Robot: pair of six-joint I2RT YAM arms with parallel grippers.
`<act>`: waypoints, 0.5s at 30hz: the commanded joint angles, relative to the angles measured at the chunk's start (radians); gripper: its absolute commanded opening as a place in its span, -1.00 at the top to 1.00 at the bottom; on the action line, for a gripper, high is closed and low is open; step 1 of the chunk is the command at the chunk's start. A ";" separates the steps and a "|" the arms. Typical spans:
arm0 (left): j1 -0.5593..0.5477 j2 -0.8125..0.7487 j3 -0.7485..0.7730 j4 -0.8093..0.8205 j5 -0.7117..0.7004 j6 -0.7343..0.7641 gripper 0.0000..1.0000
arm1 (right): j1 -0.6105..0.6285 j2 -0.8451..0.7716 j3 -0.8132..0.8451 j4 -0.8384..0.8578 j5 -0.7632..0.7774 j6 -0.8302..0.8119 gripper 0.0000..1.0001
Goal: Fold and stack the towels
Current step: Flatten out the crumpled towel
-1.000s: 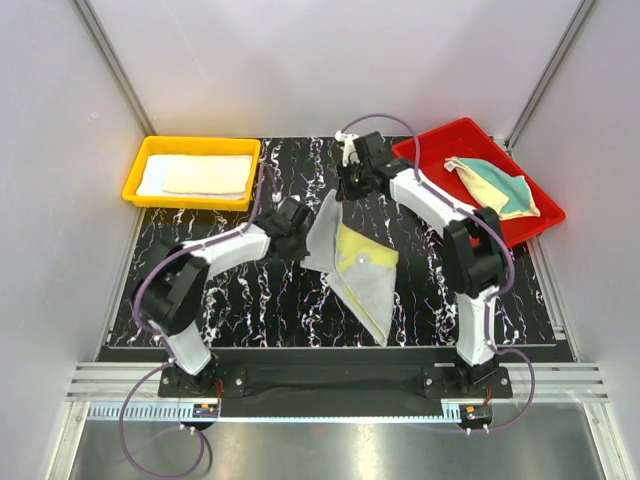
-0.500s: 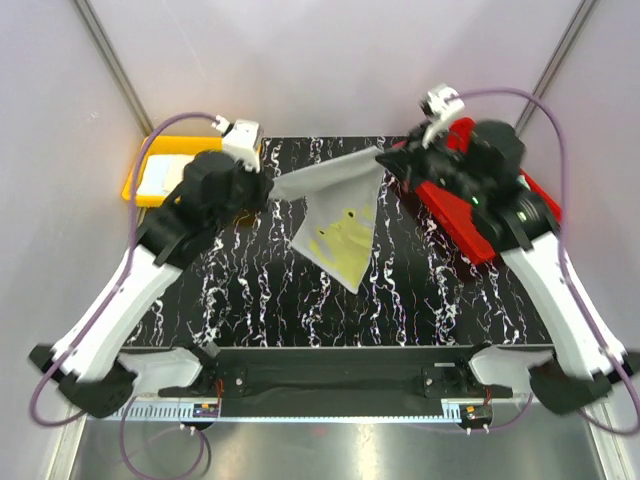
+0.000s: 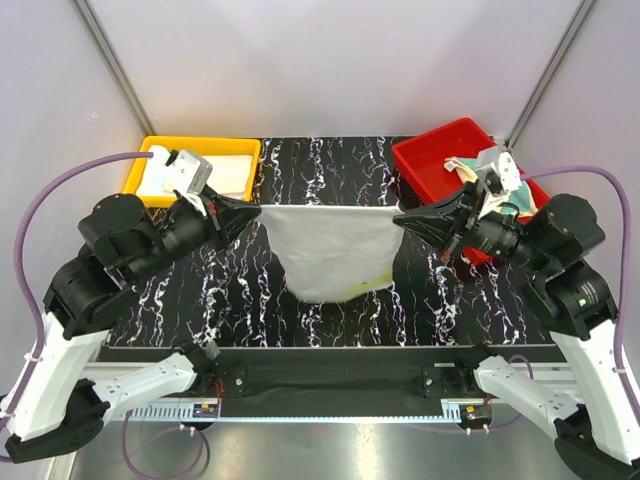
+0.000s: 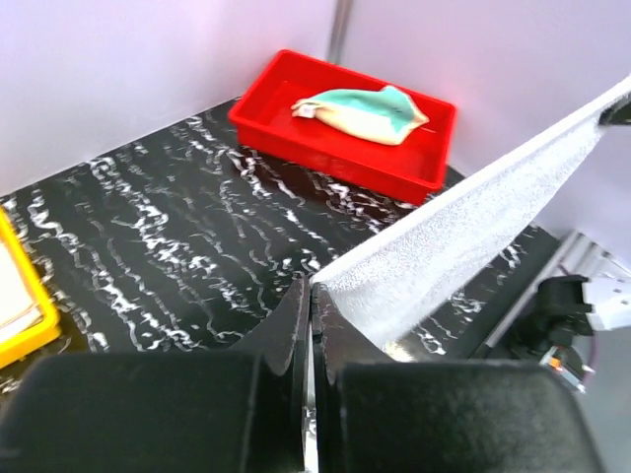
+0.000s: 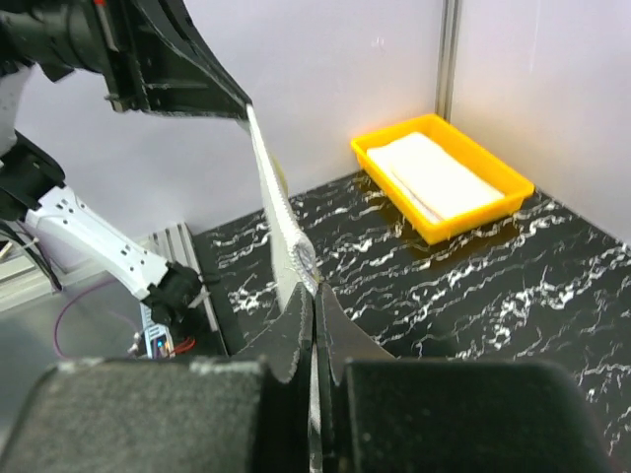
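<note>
Jaws of the left gripper [image 3: 254, 208] and right gripper [image 3: 398, 221] are each pinched shut on a top corner of a pale grey towel [image 3: 330, 250]. Its top edge is stretched straight and level above the middle of the bench [image 3: 250, 295], and a yellow tinge shows at its lower right. Half a second earlier it hung slanted, farther back, between grippers set closer together.

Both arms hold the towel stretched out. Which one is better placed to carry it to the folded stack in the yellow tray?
Left, probably. The left gripper pinches the towel corner just beside the yellow tray; the right gripper holds the other corner by the red tray.
</note>
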 commanded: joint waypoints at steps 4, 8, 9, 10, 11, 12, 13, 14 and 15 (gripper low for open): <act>0.000 0.067 0.056 0.033 -0.035 0.020 1.00 | -0.003 0.011 -0.031 0.152 0.135 0.008 1.00; 0.009 0.229 0.085 0.061 -0.193 0.117 1.00 | -0.003 0.181 -0.026 0.179 0.271 -0.050 1.00; 0.047 0.262 0.101 0.067 -0.204 0.129 1.00 | -0.003 0.218 -0.025 0.202 0.307 -0.073 1.00; 0.075 0.327 0.115 0.078 -0.201 0.137 1.00 | -0.006 0.252 -0.026 0.222 0.326 -0.079 1.00; 0.109 0.363 0.128 0.082 -0.190 0.142 1.00 | -0.012 0.327 -0.023 0.240 0.335 -0.087 1.00; 0.191 0.397 0.140 0.093 -0.143 0.143 1.00 | -0.022 0.369 -0.016 0.266 0.335 -0.101 1.00; 0.227 0.465 0.166 0.122 -0.126 0.146 1.00 | -0.035 0.413 0.007 0.283 0.323 -0.099 1.00; 0.259 0.501 0.180 0.136 -0.119 0.152 1.00 | -0.055 0.509 0.021 0.300 0.300 -0.095 1.00; 0.312 0.538 0.195 0.153 -0.107 0.152 1.00 | -0.095 0.557 0.033 0.346 0.255 -0.083 1.00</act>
